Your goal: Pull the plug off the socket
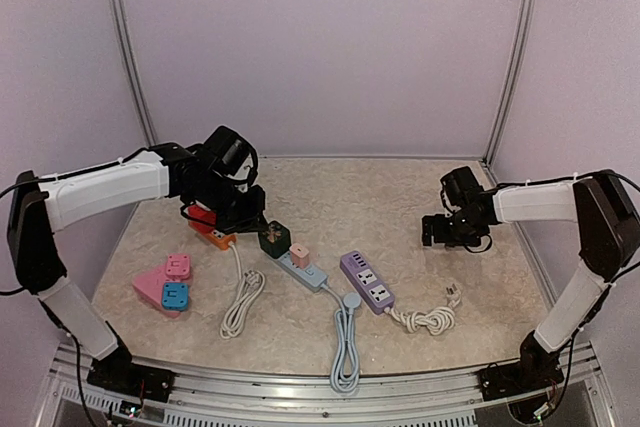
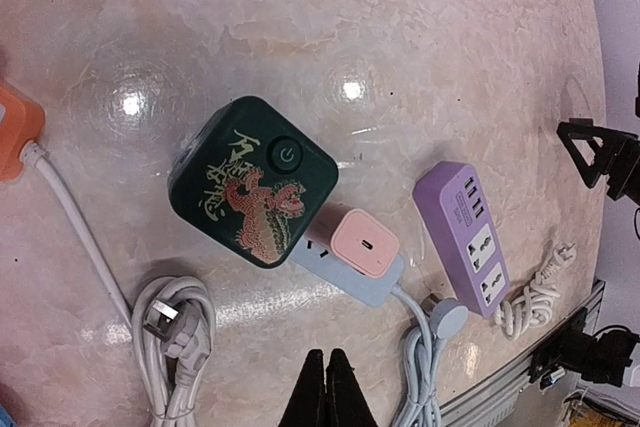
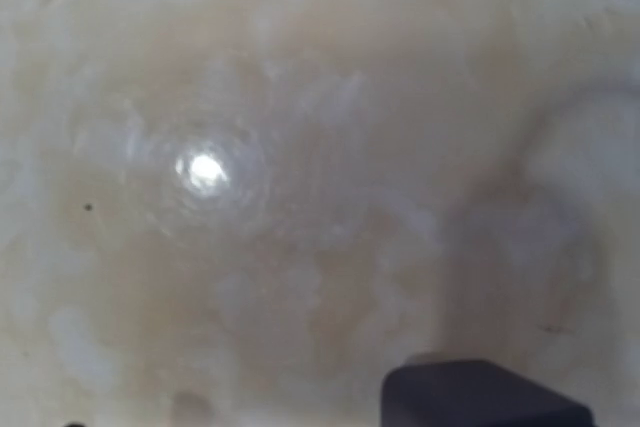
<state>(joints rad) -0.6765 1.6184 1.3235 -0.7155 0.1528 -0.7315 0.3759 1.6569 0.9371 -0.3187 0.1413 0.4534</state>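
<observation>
A dark green cube plug point(image 2: 255, 182) with a dragon print and a small pink plug point(image 2: 362, 242) sit plugged into the pale blue socket strip point(image 2: 352, 285); the strip point(image 1: 303, 272) lies mid-table in the top view with the green plug point(image 1: 274, 238) and the pink plug point(image 1: 299, 255) on it. My left gripper point(image 2: 326, 382) is shut and empty, hovering above the table apart from the strip. In the top view it point(image 1: 243, 215) is just left of the green plug. My right gripper point(image 1: 440, 230) hangs low over bare table at the right; only one dark finger point(image 3: 480, 399) shows, off-centre.
An orange socket strip point(image 1: 212, 234) with a white coiled cable point(image 2: 175, 332) lies under my left arm. A purple socket strip point(image 1: 367, 281) with its cable lies to the right. Pink and blue adapters point(image 1: 170, 285) sit at the front left. The blue strip's cable point(image 1: 345, 342) runs toward the front edge.
</observation>
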